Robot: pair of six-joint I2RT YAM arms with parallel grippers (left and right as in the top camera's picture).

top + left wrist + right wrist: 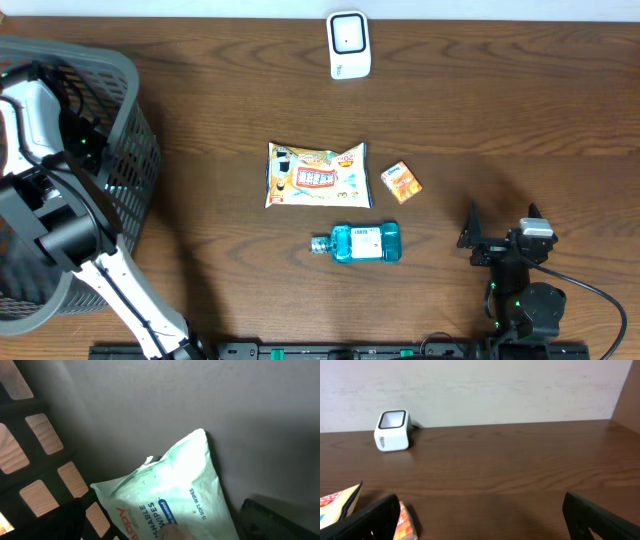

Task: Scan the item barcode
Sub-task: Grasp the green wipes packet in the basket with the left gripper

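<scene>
A pale green pack of flushable wipes (175, 490) lies inside the grey basket (135, 150), against its wall. My left gripper (167, 527) hangs open just over the pack, one dark finger on each side, touching nothing. In the overhead view the left arm (40, 130) reaches into the basket and its gripper is hidden there. The white barcode scanner (349, 45) stands at the table's far edge, also seen from the right wrist as the scanner (393, 430). My right gripper (500, 232) rests open and empty at the front right, over bare wood (485, 525).
On the table's middle lie a snack bag (317, 175), a small orange box (402, 183) and a blue bottle (360, 242) on its side. The basket's slotted wall (20, 410) stands close beside the left gripper. The orange box (405, 522) sits beside the snack bag.
</scene>
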